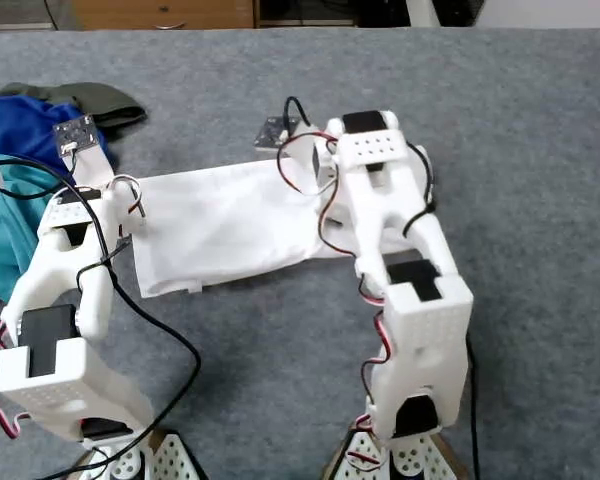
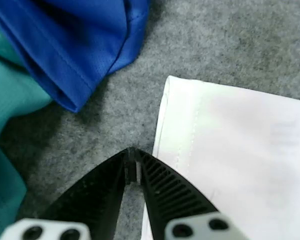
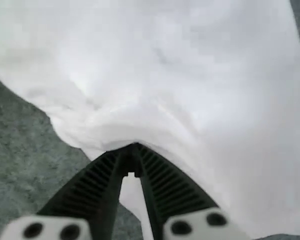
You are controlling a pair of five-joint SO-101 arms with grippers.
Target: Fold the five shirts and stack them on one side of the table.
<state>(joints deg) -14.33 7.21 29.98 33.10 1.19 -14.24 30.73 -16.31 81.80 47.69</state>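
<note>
Noted from beside the table: the left arm (image 1: 65, 280) stands at the left end of the white shirt (image 1: 220, 225). Its links lean forward from the base toward that end and the wrist is pitched down. The left gripper (image 2: 131, 167) has its jaws closed tip to tip with nothing between them, the tips just off the shirt's hemmed edge. The right arm (image 1: 405, 250) stretches from the shirt's near side across its right end, wrist bent down. The right gripper (image 3: 132, 160) has its jaws closed on a puckered fold of the shirt.

Wooden drawer cabinet (image 1: 165, 12) in background
</note>
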